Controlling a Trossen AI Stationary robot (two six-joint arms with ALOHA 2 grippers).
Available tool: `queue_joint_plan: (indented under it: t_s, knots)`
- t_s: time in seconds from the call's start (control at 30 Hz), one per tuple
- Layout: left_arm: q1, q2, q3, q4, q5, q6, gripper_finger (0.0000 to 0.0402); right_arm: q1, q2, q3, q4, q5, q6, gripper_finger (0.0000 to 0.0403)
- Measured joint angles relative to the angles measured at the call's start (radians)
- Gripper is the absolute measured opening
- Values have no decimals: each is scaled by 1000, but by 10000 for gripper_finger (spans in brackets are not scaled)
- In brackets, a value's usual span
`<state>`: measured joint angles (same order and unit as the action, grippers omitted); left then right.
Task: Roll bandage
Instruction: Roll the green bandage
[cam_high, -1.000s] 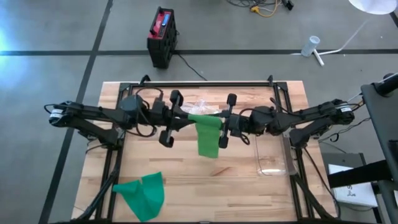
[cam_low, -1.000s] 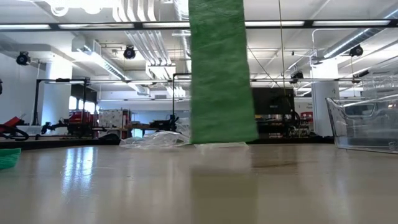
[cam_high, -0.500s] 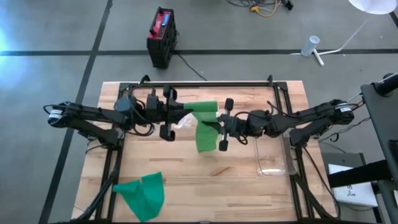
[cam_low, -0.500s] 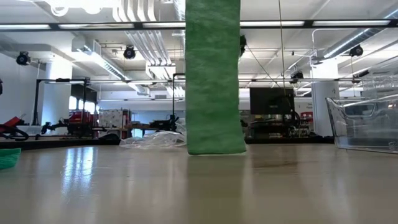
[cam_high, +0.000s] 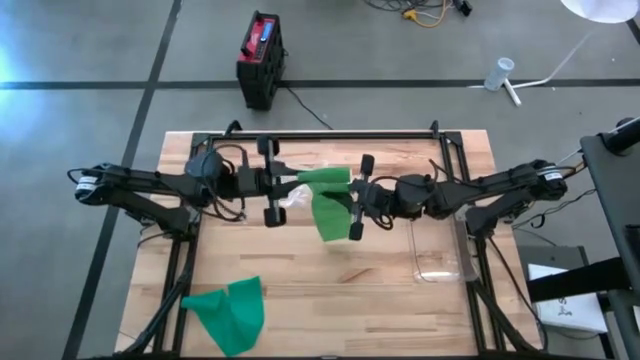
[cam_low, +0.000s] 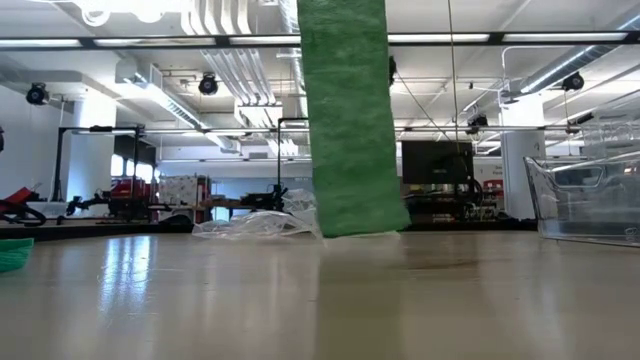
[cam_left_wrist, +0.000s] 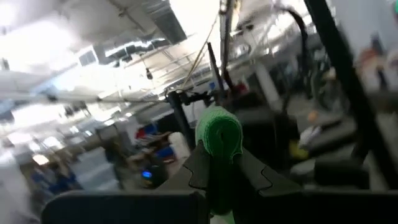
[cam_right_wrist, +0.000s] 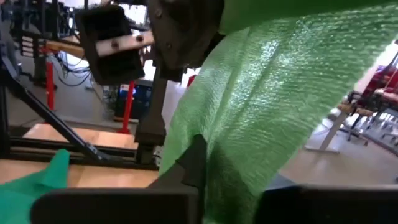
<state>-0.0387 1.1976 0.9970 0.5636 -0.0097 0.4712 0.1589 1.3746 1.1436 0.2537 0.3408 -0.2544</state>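
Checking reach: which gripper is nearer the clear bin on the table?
Right. The right gripper is up in the air, left of the clear bin; the left gripper is farther across the table.

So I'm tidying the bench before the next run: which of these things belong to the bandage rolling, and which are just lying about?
In use:
- green bandage, part rolled, tail hanging to the table
- left gripper, shut on the rolled end
- right gripper, at the hanging strip

Lying about:
- second green bandage, near the front left corner
- clear tub, right side
- crumpled plastic wrap
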Motion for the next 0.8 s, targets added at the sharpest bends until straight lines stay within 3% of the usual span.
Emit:
queue_joint_plan:
  t_s: [0.3, 0.43, 0.57, 0.7, 0.8]
  knots:
    - [0, -3, 4, -41, 0, 493, 16, 0, -4, 56, -45, 0, 64, 142]
    - [0, -6, 4, -48, 7, 779, 16, 0, -8, 56, -120, 0, 99, 193]
    - [0, -6, 4, -133, 28, 1020, 16, 7, -23, 56, -171, 1, 75, 237]
    - [-1, -6, 4, -202, 39, 1064, 16, 35, -76, 56, -221, 0, 26, 264]
    - [-6, -7, 3, -225, 105, 1065, 16, 66, -113, 55, -297, 7, 9, 271]
